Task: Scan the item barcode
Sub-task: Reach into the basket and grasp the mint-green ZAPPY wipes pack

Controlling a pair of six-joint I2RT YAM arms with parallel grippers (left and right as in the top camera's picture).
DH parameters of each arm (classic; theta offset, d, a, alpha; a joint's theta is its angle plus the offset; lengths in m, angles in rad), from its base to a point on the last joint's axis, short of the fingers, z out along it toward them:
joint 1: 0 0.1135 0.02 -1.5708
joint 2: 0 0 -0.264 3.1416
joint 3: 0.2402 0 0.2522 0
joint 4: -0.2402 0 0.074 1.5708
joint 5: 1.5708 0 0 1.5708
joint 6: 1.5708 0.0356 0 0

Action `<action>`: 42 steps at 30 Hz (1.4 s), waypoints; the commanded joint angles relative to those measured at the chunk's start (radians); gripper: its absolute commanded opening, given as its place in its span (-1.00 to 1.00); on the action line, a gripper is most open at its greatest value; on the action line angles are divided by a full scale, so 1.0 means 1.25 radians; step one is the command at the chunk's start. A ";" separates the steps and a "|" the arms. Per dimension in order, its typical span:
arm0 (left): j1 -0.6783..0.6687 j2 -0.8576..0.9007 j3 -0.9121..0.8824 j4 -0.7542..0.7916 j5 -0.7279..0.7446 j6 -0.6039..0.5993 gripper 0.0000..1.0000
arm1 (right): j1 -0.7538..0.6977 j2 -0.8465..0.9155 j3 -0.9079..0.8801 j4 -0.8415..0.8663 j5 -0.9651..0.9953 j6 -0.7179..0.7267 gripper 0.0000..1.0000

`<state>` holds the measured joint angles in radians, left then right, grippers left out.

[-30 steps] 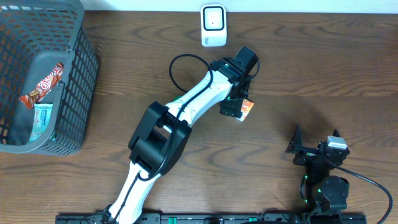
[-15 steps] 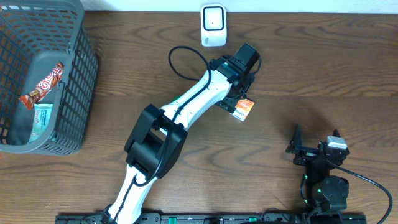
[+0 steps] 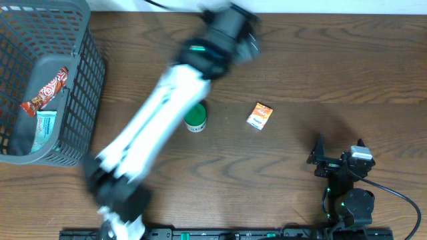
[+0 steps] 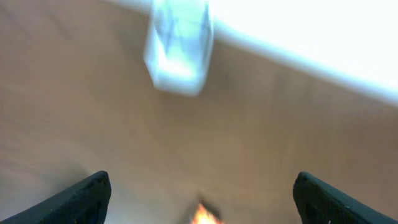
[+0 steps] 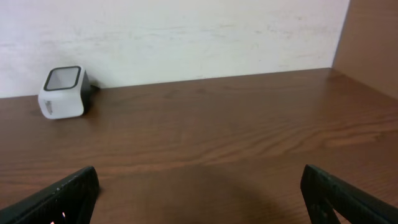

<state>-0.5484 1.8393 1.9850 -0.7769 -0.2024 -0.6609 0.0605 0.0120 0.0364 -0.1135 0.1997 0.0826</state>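
Observation:
A small orange packet (image 3: pixel 259 115) lies flat on the wooden table, right of centre, with nothing touching it. My left arm is a motion-blurred streak, and my left gripper (image 3: pixel 235 25) is up at the back edge, covering the scanner in the overhead view. In the left wrist view that gripper (image 4: pixel 202 199) is open and empty, with the blurred white scanner (image 4: pixel 179 46) ahead and the orange packet (image 4: pixel 205 215) at the bottom edge. My right gripper (image 3: pixel 340 158) rests open at the front right. In its own view it (image 5: pixel 199 193) is empty, and the scanner (image 5: pixel 62 92) stands far left.
A grey mesh basket (image 3: pixel 85 80) at the far left holds a red snack bar (image 3: pixel 45 90) and a pale packet (image 3: pixel 45 127). A small round green-topped tub (image 3: pixel 195 119) sits left of the orange packet. A white wall runs along the table's back edge.
My left gripper has lifted off the orange packet and swung up toward the back edge. The packet stays on the table, and the green-topped tub has come into view.

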 commanded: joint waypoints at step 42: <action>0.869 0.296 0.020 -0.455 -0.024 -0.110 0.89 | 0.003 -0.004 -0.003 0.001 0.007 -0.010 0.98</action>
<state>0.5396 2.1872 2.0144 -1.3373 -0.2298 -0.7692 0.0605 0.0120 0.0364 -0.1135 0.1997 0.0826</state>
